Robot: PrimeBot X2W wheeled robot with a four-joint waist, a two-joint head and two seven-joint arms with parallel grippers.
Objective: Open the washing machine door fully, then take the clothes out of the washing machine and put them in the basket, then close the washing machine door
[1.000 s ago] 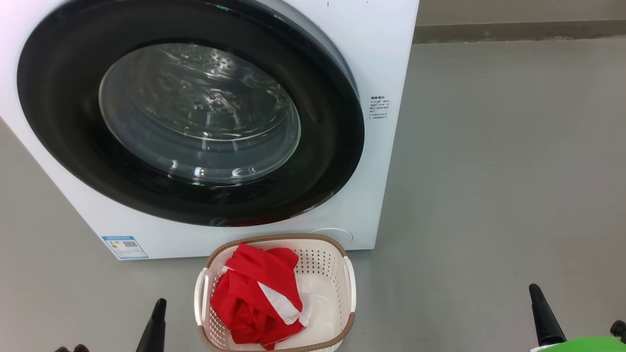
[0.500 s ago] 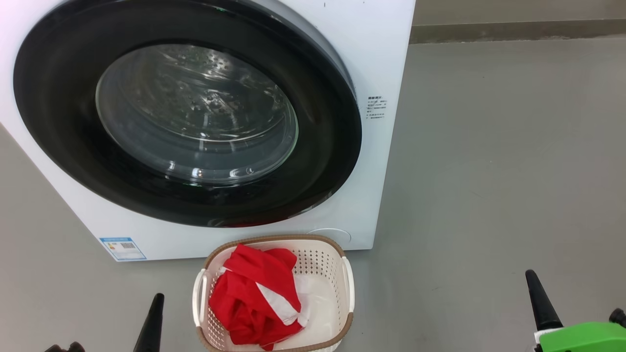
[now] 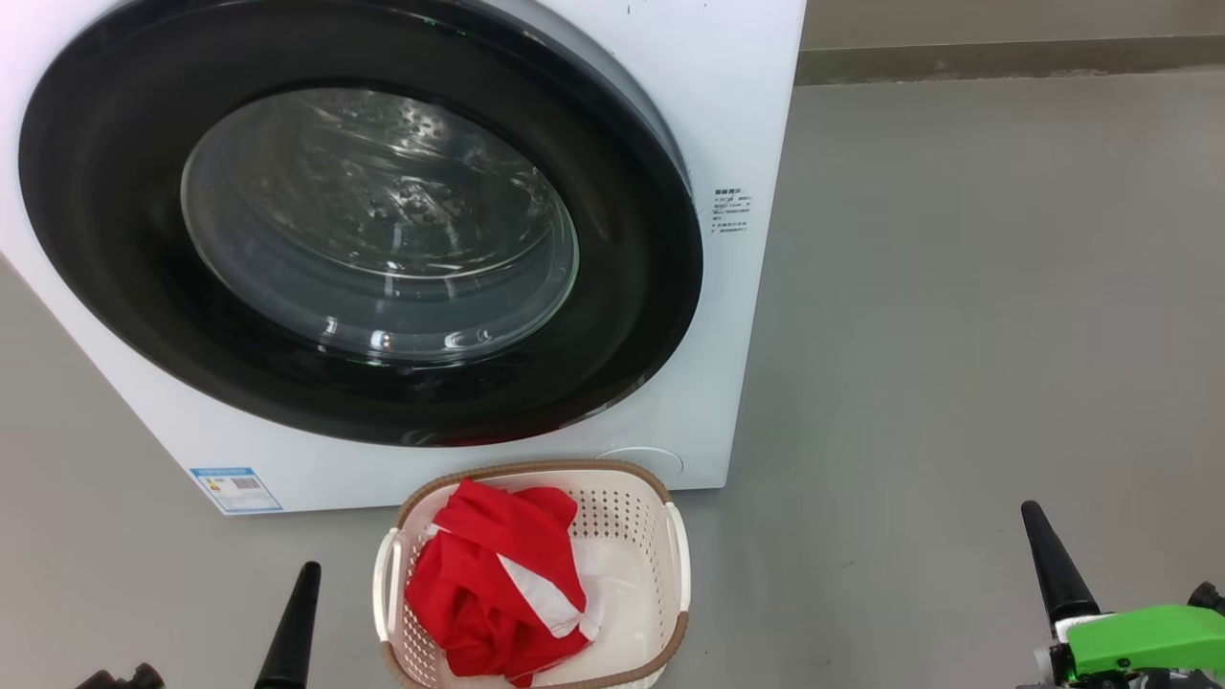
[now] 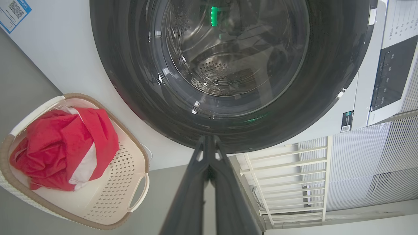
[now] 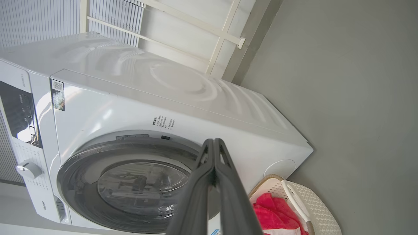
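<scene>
The washing machine stands on the grey floor, near the floor's far edge where it meets the wall. The washing machine door is closed, its black rim lying flat against the white front. The perforated steel drum shows through the glass window. A blue label sits at the lower left corner of the front panel. In the right wrist view, the dark control panel and a white knob are at the top of the front.

The basket stands on the floor just in front of the machine's lower front edge. The clothes, red with a white patch, lie bunched in the left half of the basket; the right half of its bottom is bare.

The left end effector hangs above the floor to the left of the basket, fingers pressed together, holding nothing. The right end effector hangs well to the right of the basket, fingers likewise pressed together and empty. A green housing sits at its base.
</scene>
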